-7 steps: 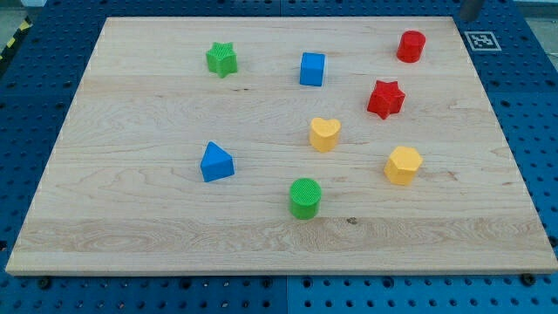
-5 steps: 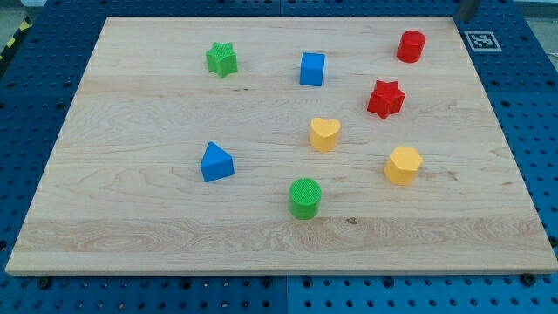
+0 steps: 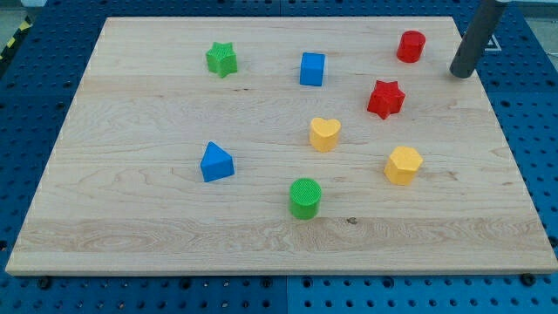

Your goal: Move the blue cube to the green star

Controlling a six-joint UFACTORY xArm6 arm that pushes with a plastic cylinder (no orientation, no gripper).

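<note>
**Getting round behind the blue cube for a clean push**

My end effector is a bare dark rod with no jaws to open or close, and it grips nothing; my tip [image 3: 461, 75] sits near the view's right edge of the light wooden desk [image 3: 131, 218], touching no block. The small red plastic cylinder [image 3: 411, 46] lies just off my tip toward the view's upper left, and the red plastic star [image 3: 385, 98] toward its lower left.

The blue plastic cube [image 3: 312, 69] stands well away from my tip toward the view's left, beyond both red pieces. The green plastic star [image 3: 221, 59] is farther left again, almost level with the cube and a touch higher.

I judge the push has not begun. To do it well, I would thread my tip between the red cylinder and red star without clipping either, settle just beside the cube's right face, slightly low of centre, then drive leftward. Striking off centre could spin the cube or let it slip past the star.
</note>
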